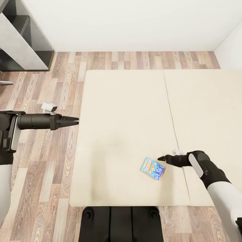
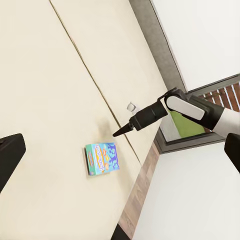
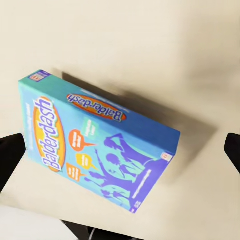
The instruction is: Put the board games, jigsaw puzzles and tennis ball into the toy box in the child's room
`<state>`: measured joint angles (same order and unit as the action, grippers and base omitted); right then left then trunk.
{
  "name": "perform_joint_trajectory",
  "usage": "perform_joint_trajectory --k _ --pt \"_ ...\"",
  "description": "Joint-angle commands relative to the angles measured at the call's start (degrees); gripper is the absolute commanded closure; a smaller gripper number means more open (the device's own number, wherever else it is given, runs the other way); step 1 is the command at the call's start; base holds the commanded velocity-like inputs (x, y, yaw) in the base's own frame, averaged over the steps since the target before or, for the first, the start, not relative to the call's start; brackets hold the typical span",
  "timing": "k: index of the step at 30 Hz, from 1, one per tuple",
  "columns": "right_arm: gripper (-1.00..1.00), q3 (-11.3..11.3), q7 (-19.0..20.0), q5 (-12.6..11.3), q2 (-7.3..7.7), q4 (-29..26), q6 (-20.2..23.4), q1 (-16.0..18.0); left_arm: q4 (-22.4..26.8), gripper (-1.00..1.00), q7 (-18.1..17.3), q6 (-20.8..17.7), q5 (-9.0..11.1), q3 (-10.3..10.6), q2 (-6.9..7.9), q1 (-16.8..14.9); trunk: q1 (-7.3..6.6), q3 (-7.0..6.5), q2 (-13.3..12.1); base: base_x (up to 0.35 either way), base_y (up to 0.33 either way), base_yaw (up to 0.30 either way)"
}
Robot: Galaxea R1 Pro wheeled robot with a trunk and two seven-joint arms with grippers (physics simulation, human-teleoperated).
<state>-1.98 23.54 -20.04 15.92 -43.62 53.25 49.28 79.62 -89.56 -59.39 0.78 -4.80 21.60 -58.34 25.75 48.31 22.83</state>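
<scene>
Board game [image 1: 153, 168], blue, lying flat on the bed [image 1: 127, 111] at lower centre of the head view, just beside the right gripper [image 1: 160, 158] and not yet touched. Right claw spread wide, one tip at each edge of the wrist frame; left gripper [image 1: 74, 120] over floor at middle left, open. Best lowered squarely, straddling the short sides, then closed firmly before lifting.

A plain white wall [image 1: 134, 23] runs across the top of the head view, meeting a second white wall [image 1: 232, 47] at the upper right. Wood-plank flooring [image 1: 43, 174] in mixed brown and pale tones covers the left side and a strip below the wall. In the upper left corner stands a dark shelving unit [image 1: 20, 37] with pale grey panels. Light is even and soft.
</scene>
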Motion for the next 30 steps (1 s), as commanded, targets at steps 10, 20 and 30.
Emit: perform_joint_trajectory --k 10,20,30 --pt "-1.00 -0.45 0.93 0.51 -0.31 0.10 -0.14 0.03 0.01 -1.00 -0.18 -0.61 0.01 0.05 0.02 -0.02 0.03 0.06 0.09 0.000 0.000 0.000" --pt "-1.00 -0.49 0.98 0.45 -0.36 0.11 -0.16 0.03 0.01 -1.00 -0.18 -0.61 0.01 0.09 0.02 -0.02 0.03 0.06 0.09 0.000 0.000 0.000" --pt "-1.00 -0.64 1.00 0.44 -0.42 1.72 -1.33 0.03 0.01 -1.00 -0.18 -0.61 0.01 0.16 0.01 -0.02 0.03 0.06 0.09 0.000 0.000 0.000"
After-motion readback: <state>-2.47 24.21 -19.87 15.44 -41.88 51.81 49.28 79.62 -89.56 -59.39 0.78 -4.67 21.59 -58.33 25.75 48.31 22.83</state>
